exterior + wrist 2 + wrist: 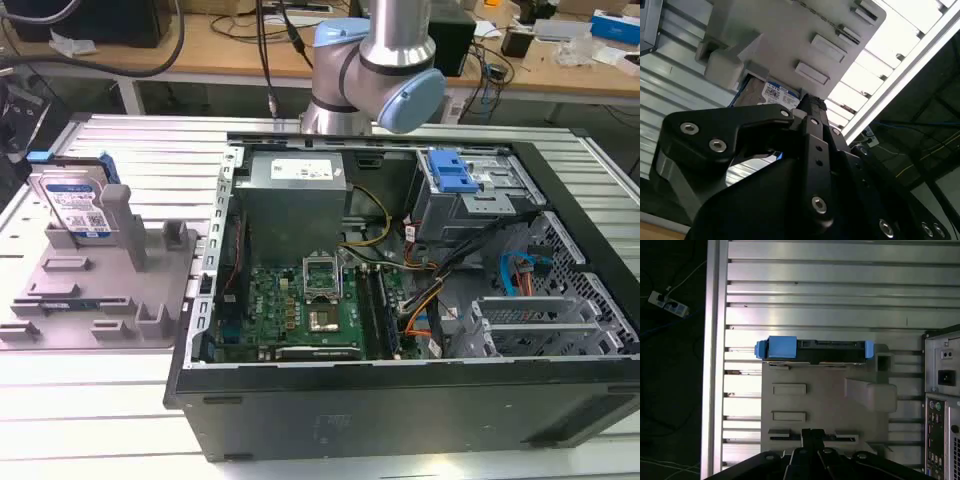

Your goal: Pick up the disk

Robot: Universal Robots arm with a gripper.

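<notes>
Disk (75, 205) stands on edge in the grey fixture (150, 300), at the exterior view's left of the computer case (400, 415). My tool (812, 432) is apart from it; how far open, I cannot tell. Likely stiff, dense, smooth (shock-shy): pinch its flat faces near the top.

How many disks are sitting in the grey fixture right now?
1: the disk stands on edge in the grey fixture, at the exterior view's left.

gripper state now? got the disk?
Gripper: open or closed cannot be told. It is not holding the disk, which stands on edge in the grey fixture, apart from the gripper.
</notes>
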